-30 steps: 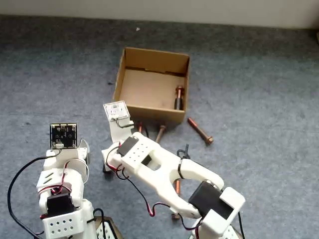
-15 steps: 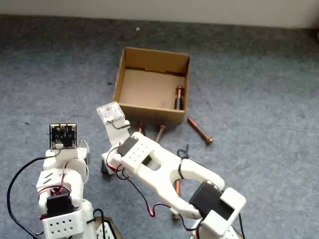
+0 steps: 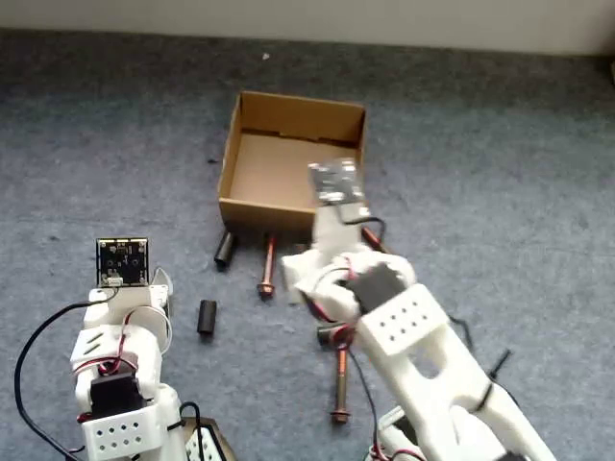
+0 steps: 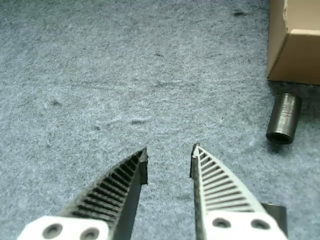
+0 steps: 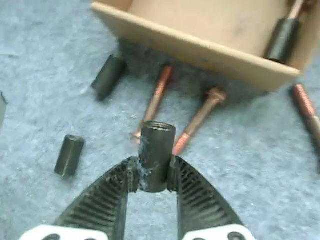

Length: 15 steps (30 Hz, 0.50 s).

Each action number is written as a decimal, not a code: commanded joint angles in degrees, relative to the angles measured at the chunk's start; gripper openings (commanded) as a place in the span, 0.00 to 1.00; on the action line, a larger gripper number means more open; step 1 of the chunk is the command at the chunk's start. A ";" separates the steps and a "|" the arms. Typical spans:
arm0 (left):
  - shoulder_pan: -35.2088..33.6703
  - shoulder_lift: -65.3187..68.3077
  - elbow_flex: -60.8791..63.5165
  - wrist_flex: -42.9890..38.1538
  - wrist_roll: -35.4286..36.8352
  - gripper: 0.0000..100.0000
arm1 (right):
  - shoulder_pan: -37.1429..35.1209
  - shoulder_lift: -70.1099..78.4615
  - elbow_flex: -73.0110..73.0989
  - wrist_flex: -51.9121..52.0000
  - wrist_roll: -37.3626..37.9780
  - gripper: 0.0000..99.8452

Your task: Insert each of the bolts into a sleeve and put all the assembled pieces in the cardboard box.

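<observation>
Jaws clamped on an upright dark cylindrical metal sleeve [image 5: 157,142], the right gripper [image 5: 153,169] hangs over the grey carpet [image 3: 500,192] just in front of the open brown cardboard box [image 3: 259,213]. Inside the box, against one wall, rests an assembled piece [image 5: 281,39], a copper bolt seated in a black sleeve. A loose black sleeve [image 3: 225,248] and a copper hex-head bolt [image 3: 266,264] lie side by side near the box front. A second black sleeve [image 3: 207,317] lies nearer the left arm, and a longer copper bolt [image 3: 339,379] lies beside the right arm. The left gripper [image 4: 170,150] hovers over the carpet, its jaws spread apart.
</observation>
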 commanded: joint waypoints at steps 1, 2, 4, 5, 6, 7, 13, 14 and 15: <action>-0.57 -0.04 1.10 -0.44 -0.44 0.17 | 9.10 -8.84 3.12 0.13 0.62 0.01; -0.48 -0.04 1.01 -0.44 -0.44 0.17 | 11.21 -10.24 4.35 0.04 0.35 0.01; -0.31 -0.13 0.57 -0.44 -0.44 0.17 | 14.81 -12.70 7.60 -1.54 0.18 0.01; -0.31 -0.04 -0.13 -0.26 -0.53 0.17 | 16.48 -13.85 9.71 -3.03 0.18 0.01; -0.31 0.04 -0.84 -0.09 -1.41 0.17 | 17.98 -14.81 12.00 -5.05 0.18 0.01; -0.22 0.04 -1.36 0.00 -2.73 0.17 | 19.47 -15.69 14.29 -7.60 0.18 0.01; 8.40 0.13 -6.46 4.66 -3.96 0.17 | 27.30 -19.21 27.21 -25.54 0.18 0.01; 10.33 0.13 -8.57 6.59 -3.96 0.16 | 28.79 -19.47 28.62 -27.74 0.18 0.01; 12.18 0.13 -10.59 8.53 -3.96 0.16 | 30.11 -19.65 29.93 -29.58 0.18 0.01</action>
